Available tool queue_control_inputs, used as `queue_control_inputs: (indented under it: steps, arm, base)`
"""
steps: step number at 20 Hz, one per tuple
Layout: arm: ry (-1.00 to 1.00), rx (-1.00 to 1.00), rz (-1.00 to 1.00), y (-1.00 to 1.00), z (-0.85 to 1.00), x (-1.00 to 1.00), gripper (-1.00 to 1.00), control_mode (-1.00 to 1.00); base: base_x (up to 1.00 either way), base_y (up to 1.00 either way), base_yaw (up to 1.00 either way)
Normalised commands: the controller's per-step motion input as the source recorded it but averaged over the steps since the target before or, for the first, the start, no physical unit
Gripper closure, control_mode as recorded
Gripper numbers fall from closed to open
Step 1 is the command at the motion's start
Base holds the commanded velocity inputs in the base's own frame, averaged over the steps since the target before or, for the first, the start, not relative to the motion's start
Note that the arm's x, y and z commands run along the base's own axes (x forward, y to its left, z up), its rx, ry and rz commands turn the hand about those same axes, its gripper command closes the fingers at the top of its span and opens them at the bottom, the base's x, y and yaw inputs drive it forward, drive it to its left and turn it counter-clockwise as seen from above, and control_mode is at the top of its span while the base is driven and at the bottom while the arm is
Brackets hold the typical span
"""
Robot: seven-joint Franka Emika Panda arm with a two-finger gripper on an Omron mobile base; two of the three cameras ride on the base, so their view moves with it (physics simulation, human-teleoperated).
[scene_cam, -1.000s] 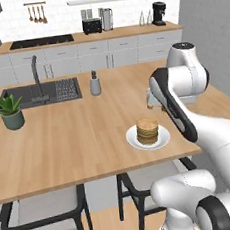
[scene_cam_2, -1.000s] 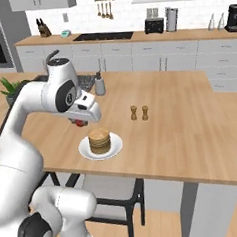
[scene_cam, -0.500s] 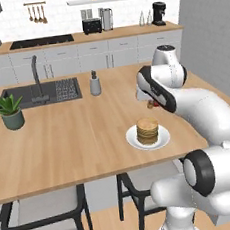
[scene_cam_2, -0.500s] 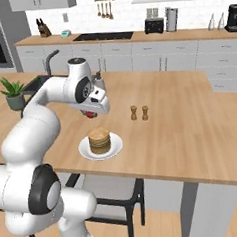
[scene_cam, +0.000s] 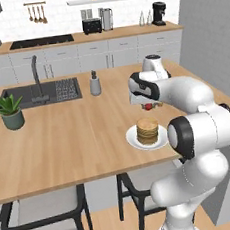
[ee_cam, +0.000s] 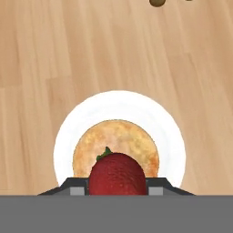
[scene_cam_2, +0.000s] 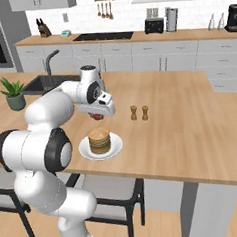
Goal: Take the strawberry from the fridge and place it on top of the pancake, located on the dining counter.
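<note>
- The table (scene_cam: 64, 142), that broad light-wood island, carries everything here: sink and tap at the far left, potted plant (scene_cam: 10, 110) beside them, soap bottle (scene_cam: 95, 84) further right.
- Over the near right part of it the white arm bends in, hand pointing down at the food, which looks like the line-up for a drop.
- The plate (scene_cam_2: 85, 150) sits close to the near edge, white and round, with the pancake (scene_cam_2: 99, 140) stacked in its middle.
- Two small shakers (scene_cam_2: 139, 112) stand just beyond, to the right, clear of the plate.
- The pincer (scene_cam_2: 97, 115) hangs above the pancake, a little to its far side, clamped on the strawberry (ee_cam: 117, 175).
- From the hand view, the red berry sits right over the stack's golden top, leaf forward, so the aim looks good; judging by that, lowering and letting go is what remains.
</note>
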Motion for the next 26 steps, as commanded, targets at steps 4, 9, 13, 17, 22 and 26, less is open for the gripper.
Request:
queue_control_inputs:
  steps: [4, 9, 13, 17, 22, 26]
  arm:
    - [0.12, 0.00, 0.00, 0.03, -0.52, 0.03, 1.00, -1.00]
    - [0.00, 0.00, 0.00, 0.02, -0.38, -0.01, 1.00, -1.00]
    - [0.00, 0.00, 0.00, 0.00, -0.27, -0.09, 1.00, -1.00]
    - [0.00, -0.01, 0.00, 0.04, -0.14, -0.19, 1.00, -1.00]
    - [0.00, 0.00, 0.00, 0.04, -0.06, -0.05, 1.00, -1.00]
    - [0.00, 0.00, 0.00, 0.00, 0.00, 0.02, 1.00, -1.00]
  base:
    - [0.00, 0.00, 0.00]
    - [0.00, 0.00, 0.00]
    - [0.00, 0.00, 0.00]
    - [0.00, 0.00, 0.00]
    - [0.00, 0.00, 0.00]
    - [0.00, 0.00, 0.00]
